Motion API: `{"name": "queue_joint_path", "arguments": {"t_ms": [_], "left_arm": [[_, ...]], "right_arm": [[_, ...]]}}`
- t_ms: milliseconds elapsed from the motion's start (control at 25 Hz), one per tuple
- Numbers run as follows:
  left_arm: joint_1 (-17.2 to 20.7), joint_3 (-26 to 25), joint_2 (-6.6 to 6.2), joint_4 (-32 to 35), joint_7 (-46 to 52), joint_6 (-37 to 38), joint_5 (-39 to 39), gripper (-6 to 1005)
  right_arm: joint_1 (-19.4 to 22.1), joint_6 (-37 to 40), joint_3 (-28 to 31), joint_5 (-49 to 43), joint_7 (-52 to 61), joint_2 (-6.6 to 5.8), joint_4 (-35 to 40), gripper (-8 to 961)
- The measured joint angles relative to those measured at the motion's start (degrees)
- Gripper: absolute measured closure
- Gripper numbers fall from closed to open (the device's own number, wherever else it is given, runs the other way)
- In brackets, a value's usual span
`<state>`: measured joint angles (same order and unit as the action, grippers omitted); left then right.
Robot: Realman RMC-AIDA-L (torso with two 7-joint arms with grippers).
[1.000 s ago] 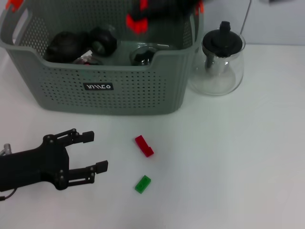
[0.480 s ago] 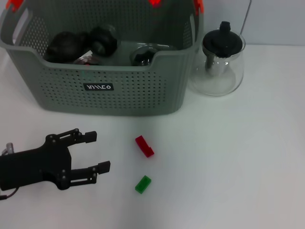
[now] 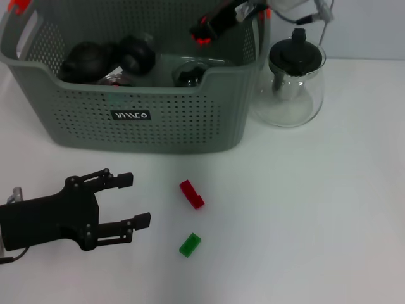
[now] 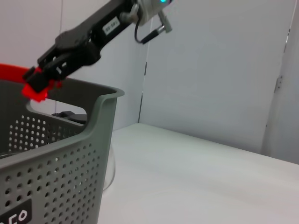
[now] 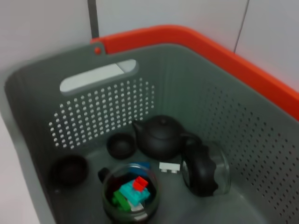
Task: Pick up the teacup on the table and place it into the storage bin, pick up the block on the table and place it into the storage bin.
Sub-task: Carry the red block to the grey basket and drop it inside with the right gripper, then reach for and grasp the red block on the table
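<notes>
The grey storage bin (image 3: pixel 158 123) stands at the back left of the white table. A red block (image 3: pixel 191 194) and a green block (image 3: pixel 189 244) lie on the table in front of it. My left gripper (image 3: pixel 135 201) hovers open and empty, low over the table to the left of the blocks. My right gripper (image 3: pixel 209 28) hangs over the bin's far right corner. In the right wrist view two small dark teacups (image 5: pixel 120 145) rest on the bin's floor (image 5: pixel 93 112), beside a black teapot (image 5: pixel 161 137). No teacup shows on the table.
A clear glass teapot (image 3: pixel 295 82) with a black lid stands just right of the bin. Inside the bin a glass bowl (image 5: pixel 131 196) holds several coloured blocks. White table stretches to the right of the blocks and toward the front edge.
My left gripper has crept a little to the right, toward the blocks. The right arm has come down and now reaches over the bin's far right corner.
</notes>
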<state>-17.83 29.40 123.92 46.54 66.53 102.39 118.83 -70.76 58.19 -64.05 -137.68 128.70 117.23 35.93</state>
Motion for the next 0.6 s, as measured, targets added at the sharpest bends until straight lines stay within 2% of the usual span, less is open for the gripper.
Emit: {"name": "queue_joint_path", "arguments": {"t_ms": [240, 520, 560, 600], "left_arm": [[-0.08, 0.05, -0.09, -0.04, 0.05, 0.0, 0.0, 171], [0.21, 0.05, -0.09, -0.05, 0.06, 0.38, 0.0, 171], [0.23, 0.05, -0.08, -0.05, 0.07, 0.46, 0.0, 171], [0.24, 0.04, -0.09, -0.05, 0.1, 0.56, 0.0, 171]], "right_arm": [[0.47, -0.32, -1.24, -0.03, 0.43, 0.2, 0.23, 738], [2.55, 0.86, -1.24, -0.06, 0.48, 0.68, 5.2, 583], [3.13, 1.34, -1.13, 0.03, 0.48, 0.92, 7.07, 561], [4.96, 3.2, -0.83, 0.79, 0.25, 1.69, 12.05, 539]]}}
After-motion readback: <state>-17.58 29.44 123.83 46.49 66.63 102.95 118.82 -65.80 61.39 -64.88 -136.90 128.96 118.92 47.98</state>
